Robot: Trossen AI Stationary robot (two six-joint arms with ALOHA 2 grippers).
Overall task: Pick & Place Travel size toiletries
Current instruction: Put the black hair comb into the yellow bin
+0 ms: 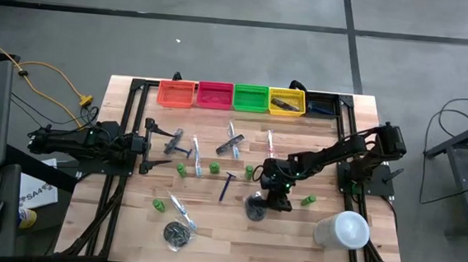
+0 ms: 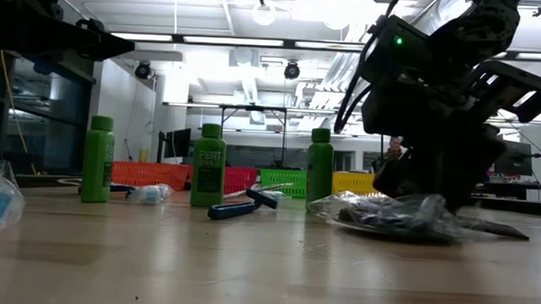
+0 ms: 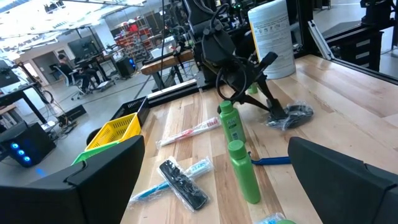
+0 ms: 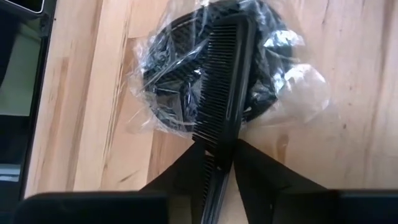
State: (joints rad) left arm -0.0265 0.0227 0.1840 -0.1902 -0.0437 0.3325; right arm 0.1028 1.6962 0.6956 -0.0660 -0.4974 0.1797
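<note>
A dark comb [image 4: 219, 93] in clear wrapping is lying across a dark round bundle [image 4: 186, 81], itself wrapped in crinkled plastic, on the near right part of the tabletop [image 1: 211, 228]. The right pincer [image 4: 221, 163] is reaching down over them, its two fingers nearly closed around the comb's middle; the comb is still resting on the bundle.

In the high view the same bundle [image 1: 255, 208] is sitting under the right pincer [image 1: 277, 202], with a green bottle [image 1: 307, 201] just to its right and a large white cylinder [image 1: 343, 229] nearer and farther right. A blue razor [image 1: 226, 184] is lying to the left, with more green bottles [image 1: 181, 169], wrapped toothbrushes [image 1: 196, 157] and a second bundle [image 1: 178, 234] spread over the left half. Along the far edge coloured bins [image 1: 214, 96] are standing in a row.

The left pincer [image 1: 157, 146] is waiting wide open and empty at the left side.
</note>
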